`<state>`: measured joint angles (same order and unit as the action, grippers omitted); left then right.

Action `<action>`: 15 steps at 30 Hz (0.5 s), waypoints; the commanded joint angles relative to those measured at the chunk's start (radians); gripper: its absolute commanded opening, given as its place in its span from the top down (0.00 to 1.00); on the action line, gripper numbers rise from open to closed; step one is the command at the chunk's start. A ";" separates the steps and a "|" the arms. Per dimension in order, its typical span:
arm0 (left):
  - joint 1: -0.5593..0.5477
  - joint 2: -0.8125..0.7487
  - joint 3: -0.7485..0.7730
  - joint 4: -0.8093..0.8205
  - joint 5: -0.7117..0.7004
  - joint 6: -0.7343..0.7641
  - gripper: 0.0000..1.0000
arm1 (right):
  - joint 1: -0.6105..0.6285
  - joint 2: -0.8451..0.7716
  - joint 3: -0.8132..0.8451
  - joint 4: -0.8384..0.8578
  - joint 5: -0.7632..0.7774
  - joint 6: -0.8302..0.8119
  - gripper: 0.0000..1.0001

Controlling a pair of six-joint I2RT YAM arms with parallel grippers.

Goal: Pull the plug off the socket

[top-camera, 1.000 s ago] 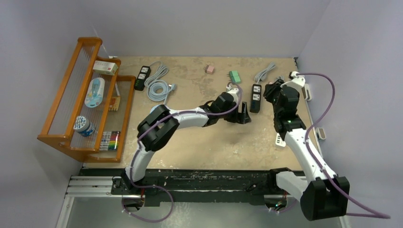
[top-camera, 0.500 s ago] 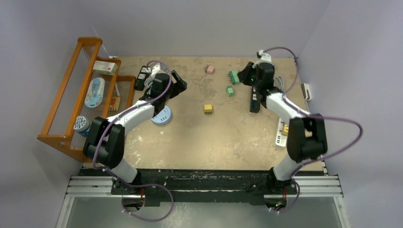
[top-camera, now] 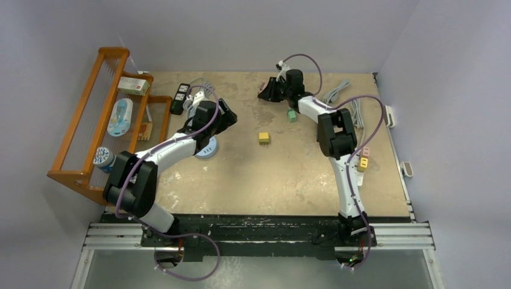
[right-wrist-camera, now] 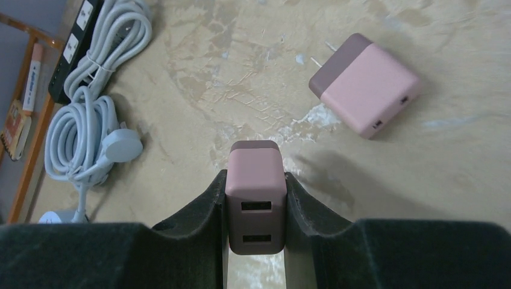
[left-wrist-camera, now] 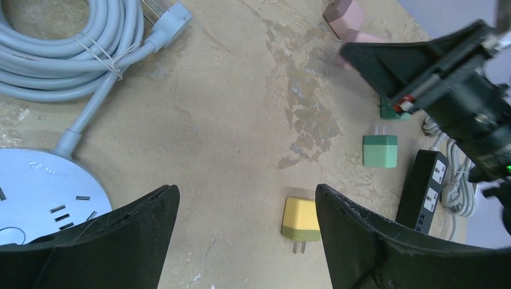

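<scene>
On the worktop (top-camera: 289, 180) the big change is your right arm (top-camera: 337, 135). Half a second ago it was bent over the black power strip (left-wrist-camera: 429, 192) on the right side; now it is stretched to the far middle of the worktop. Your left arm (top-camera: 169, 144) has almost not moved and waits by the round socket (top-camera: 206, 149). Its left hand (left-wrist-camera: 246, 191) is spread wide with nothing between the fingers. The right hand (right-wrist-camera: 256, 176) is clenched on the pink plug (right-wrist-camera: 256, 226) and grips it by both sides. The plug sits in no socket and hangs a little above the worktop, near a second pink plug (right-wrist-camera: 364, 84) that lies loose. I judge that the pull is done for this plug, and you only need to put it down.
</scene>
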<state>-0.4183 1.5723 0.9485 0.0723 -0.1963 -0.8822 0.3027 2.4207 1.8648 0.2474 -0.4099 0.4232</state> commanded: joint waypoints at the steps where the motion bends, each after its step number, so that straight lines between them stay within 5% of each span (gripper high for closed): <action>1: 0.006 -0.053 -0.017 0.062 -0.017 -0.013 0.17 | 0.018 0.064 0.212 -0.073 -0.125 -0.005 0.68; 7: 0.007 -0.039 -0.029 0.102 0.009 -0.024 0.17 | 0.023 -0.008 0.168 -0.043 -0.086 -0.057 0.05; 11: 0.006 -0.029 -0.032 0.127 0.020 -0.017 0.16 | 0.020 -0.242 -0.019 -0.023 0.040 -0.159 0.00; 15: 0.004 -0.022 -0.046 0.180 0.069 -0.006 0.16 | 0.019 -0.650 -0.434 0.080 0.365 -0.196 0.00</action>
<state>-0.4183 1.5558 0.9176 0.1444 -0.1734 -0.8978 0.3202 2.1799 1.6848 0.1829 -0.3412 0.3122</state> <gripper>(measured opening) 0.835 0.995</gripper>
